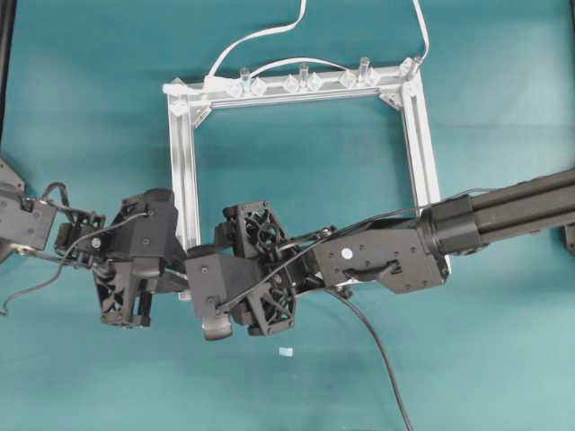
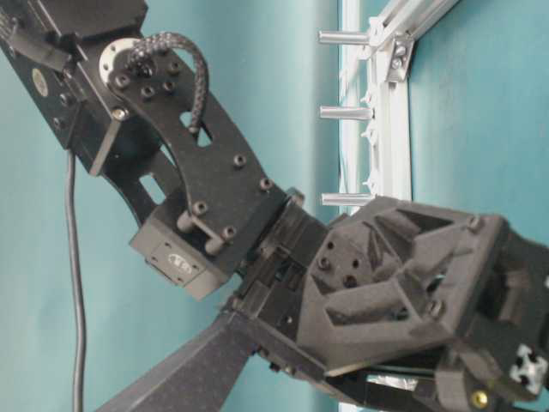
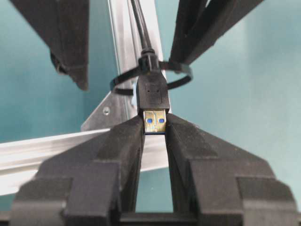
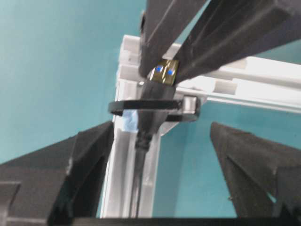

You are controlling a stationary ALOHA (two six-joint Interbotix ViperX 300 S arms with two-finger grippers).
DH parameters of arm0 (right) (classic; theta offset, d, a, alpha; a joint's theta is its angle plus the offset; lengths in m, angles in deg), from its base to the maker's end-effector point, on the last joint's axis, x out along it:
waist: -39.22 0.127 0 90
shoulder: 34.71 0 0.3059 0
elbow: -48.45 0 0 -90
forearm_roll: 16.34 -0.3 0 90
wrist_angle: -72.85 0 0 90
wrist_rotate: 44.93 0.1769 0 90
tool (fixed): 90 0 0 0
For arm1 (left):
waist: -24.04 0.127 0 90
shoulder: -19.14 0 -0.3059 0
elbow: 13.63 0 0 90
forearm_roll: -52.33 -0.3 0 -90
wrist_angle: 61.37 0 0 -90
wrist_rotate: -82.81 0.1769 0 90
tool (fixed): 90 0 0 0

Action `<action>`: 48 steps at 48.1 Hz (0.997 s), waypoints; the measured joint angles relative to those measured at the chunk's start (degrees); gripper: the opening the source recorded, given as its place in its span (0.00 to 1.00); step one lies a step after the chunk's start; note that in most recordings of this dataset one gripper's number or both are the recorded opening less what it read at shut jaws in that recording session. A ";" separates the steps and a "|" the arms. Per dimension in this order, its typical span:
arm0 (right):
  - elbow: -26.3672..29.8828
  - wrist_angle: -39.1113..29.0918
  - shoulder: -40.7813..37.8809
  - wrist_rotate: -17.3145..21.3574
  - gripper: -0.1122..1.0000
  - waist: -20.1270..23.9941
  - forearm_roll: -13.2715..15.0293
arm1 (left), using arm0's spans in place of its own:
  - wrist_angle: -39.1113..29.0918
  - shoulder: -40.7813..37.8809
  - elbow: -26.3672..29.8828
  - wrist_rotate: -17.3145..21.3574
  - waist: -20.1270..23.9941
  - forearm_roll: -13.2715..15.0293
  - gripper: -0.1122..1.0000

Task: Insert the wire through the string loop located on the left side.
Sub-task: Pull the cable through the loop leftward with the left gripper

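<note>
Grippers first, nearest to you: you have two, meeting at the lower left corner of one silver frame [image 1: 184, 193]. In the left wrist view your left gripper [image 3: 154, 123] sits at the bottom centre, its two fingers [image 3: 124, 141] pinched on the gold metal tip of the plug. In the right wrist view your right gripper [image 4: 162, 129] spreads wide across the bottom, its fingers [image 4: 84, 160] well apart and touching nothing, one to either side of the cable.

You have one wire [image 3: 153, 89]: a thin black cable ending in a blocky black plug with a gold tip that shows two blue spots. It runs up the centre of the left wrist view from the pinch, through the loop, along the frame rail. One string loop [image 3: 178, 70] rings it just behind the plug body, a thin dark band standing out on both sides. The right wrist view shows the same wire [image 4: 148, 113] from the other end, the loop [image 4: 122, 106] crossing it mid-frame, with a small light-blue piece just beneath at the frame corner; the left wrist view shows only a bit of that piece.

Overhead, the left gripper [image 1: 135, 305] and right gripper [image 1: 220, 305] crowd the lower left, hiding plug and loop. Farther up, four clear posts [image 1: 303, 72] stand on the top rail, and a white cable [image 1: 260, 36] curls away at the top. The side view adds three of those posts [image 2: 347, 112] in profile.
</note>
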 measured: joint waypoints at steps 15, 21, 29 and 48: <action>-1.23 0.00 0.00 -0.18 0.85 0.00 0.00 | -0.44 0.09 -0.26 0.00 0.00 0.00 0.24; -1.67 -1.14 0.18 0.00 0.85 0.00 0.00 | -1.14 0.35 -0.44 0.00 0.09 0.00 0.24; -1.93 -2.64 0.70 0.09 0.85 0.00 0.00 | -2.20 1.41 -0.88 0.00 0.00 0.00 0.24; -2.20 -2.99 1.05 -0.09 0.85 0.00 0.00 | -9.84 9.58 -4.66 -0.18 0.00 0.00 0.24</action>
